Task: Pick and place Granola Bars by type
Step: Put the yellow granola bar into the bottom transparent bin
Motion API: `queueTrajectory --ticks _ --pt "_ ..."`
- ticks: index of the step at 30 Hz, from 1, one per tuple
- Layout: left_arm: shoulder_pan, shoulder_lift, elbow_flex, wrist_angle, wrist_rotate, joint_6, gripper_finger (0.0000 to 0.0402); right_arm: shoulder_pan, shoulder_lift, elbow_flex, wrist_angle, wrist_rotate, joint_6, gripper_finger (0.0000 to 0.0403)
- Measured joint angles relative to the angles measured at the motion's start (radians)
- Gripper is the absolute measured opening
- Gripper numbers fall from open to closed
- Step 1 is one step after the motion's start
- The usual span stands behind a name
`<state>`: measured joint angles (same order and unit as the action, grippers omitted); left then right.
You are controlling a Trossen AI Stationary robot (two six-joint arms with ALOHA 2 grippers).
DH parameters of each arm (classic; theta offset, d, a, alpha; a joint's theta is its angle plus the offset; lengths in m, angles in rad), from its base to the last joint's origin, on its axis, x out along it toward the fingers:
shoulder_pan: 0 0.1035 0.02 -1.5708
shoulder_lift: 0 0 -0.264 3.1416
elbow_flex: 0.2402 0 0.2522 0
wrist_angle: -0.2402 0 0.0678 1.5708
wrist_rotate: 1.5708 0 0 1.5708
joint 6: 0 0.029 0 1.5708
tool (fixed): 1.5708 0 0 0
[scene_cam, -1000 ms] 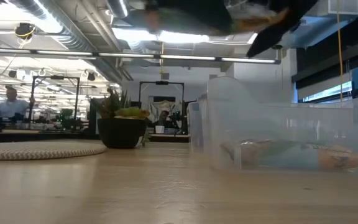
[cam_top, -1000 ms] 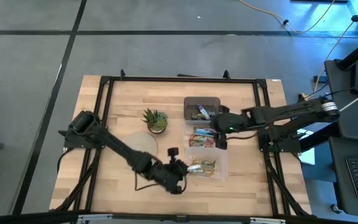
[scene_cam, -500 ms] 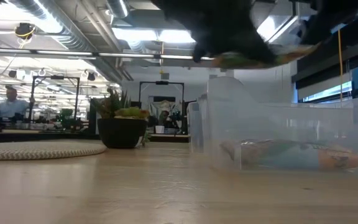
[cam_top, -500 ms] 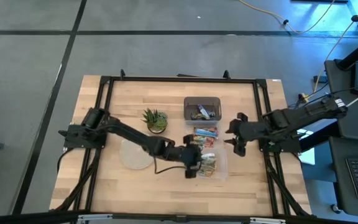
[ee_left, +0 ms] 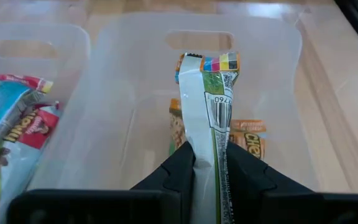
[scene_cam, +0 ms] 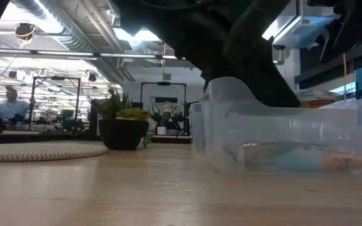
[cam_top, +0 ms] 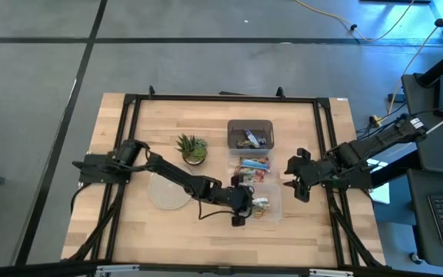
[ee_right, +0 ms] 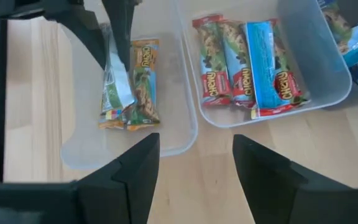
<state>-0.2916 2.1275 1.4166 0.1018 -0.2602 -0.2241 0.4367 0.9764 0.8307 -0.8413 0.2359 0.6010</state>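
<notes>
Between left gripper [ee_left: 205, 167] fingers, green granola bar [ee_left: 209, 112]

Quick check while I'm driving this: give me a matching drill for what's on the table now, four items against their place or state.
Items:
1. left gripper
2. right gripper
3. potted plant
4. red and blue Chewy bars

Places or states:
A. lying flat in the middle clear bin
B. shut on a green-wrapped bar, over the nearest clear bin
C. open and empty, beside the bins on the right arm's side
D. standing on the bare wood next to the woven mat

Pairs: 1-B, 2-C, 3-D, 4-A
</notes>
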Motion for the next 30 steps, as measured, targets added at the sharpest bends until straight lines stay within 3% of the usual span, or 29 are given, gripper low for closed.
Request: queueTrajectory --ticks 13,24,30 --pt "-0.002 0.029 0.002 0.011 -0.012 0.009 0.0066 0.005 0.0 0.0 0.006 0.018 0.0 0.0207" --pt "-0.001 -0.021 0.003 0.01 0.052 0.078 0.0066 0.004 0.001 0.0 0.025 0.018 0.0 0.0207" --pt "0.0 -0.021 0.002 0.005 0.049 0.081 0.0084 0.004 0.0 0.0 0.032 0.024 0.002 0.0207"
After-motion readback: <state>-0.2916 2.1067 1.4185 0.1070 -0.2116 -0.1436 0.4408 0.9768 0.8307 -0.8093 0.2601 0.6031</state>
